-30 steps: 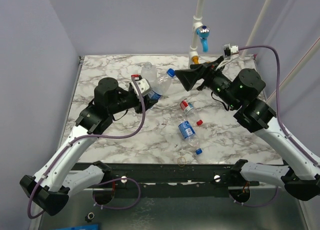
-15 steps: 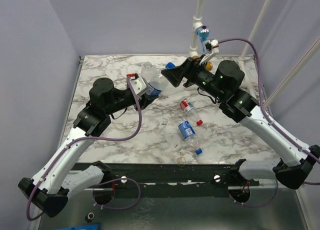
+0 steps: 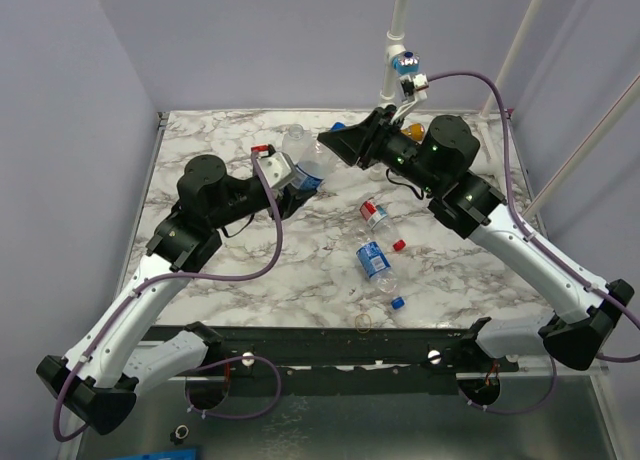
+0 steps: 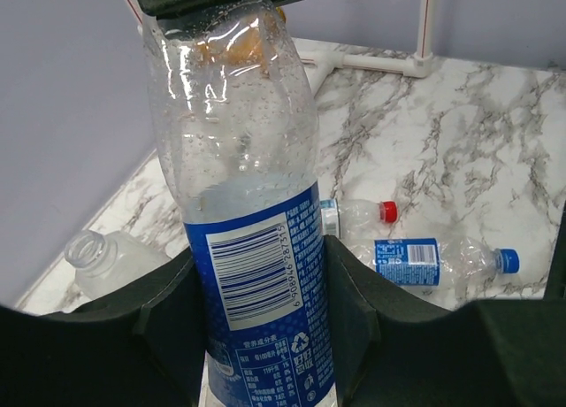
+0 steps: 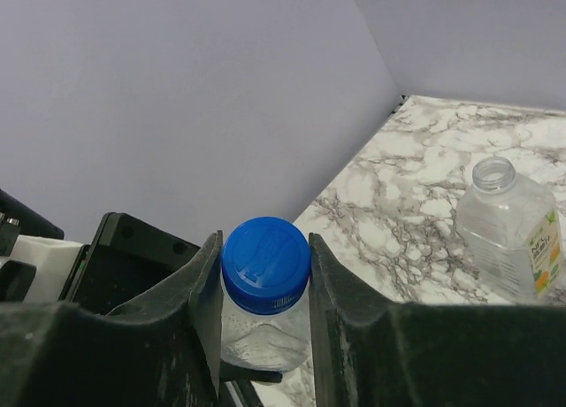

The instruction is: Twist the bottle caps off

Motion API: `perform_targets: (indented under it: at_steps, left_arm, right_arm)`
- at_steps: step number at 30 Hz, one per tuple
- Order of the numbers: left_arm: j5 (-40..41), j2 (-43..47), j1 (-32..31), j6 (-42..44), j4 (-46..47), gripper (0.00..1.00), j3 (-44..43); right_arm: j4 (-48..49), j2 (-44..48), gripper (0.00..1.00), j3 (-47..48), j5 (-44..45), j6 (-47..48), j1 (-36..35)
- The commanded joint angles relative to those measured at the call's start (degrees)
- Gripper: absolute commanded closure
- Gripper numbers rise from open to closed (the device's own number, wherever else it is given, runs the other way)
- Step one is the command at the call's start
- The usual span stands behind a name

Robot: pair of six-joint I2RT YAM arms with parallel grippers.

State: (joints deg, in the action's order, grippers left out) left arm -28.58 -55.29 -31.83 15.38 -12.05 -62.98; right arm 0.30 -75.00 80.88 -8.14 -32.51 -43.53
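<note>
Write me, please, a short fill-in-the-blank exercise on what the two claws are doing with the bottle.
1. The right claw is shut on a ____ cap.
2. The left claw grips the bottle under that cap around its barcoded ____.
3. The wide clear bottle on the marble table has ____ cap on its mouth.

Missing words: blue; label; no.
</note>
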Motion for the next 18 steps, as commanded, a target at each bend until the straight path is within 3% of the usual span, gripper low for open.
perform_targets:
  at_steps: [1, 2, 3, 9, 18]
  left_arm:
    - [-2.92, 0.27, -0.51, -3.71, 1.33, 0.08, 0.14]
    - [-3.18, 0.14, -0.47, -4.90, 1.25, 0.02, 0.10]
    - [-3.40, 0.01, -0.51, -5.93, 1.22, 0.01, -0.01]
    - [-7.91, -2.21, -0.49, -13.04, -1.21, 0.01, -2.40]
    - [-20.94, -3.74, -0.42, -15.11, -4.47, 0.04, -2.88]
  right_arm:
    - [3.23, -0.02, 0.89, -0.33, -4.91, 2.15, -0.68]
    - [3.96, 0.33, 0.89, -0.89, -6.12, 3.09, -0.64]
    - [4.91, 0.83, 0.89, -1.73, -7.84, 4.26, -0.68]
    - [9.92, 4.22, 0.89, -5.97, -17.26, 11.22, -0.64]
    - [9.20, 5.48, 0.89, -5.62, -25.16, 16.50, -0.66]
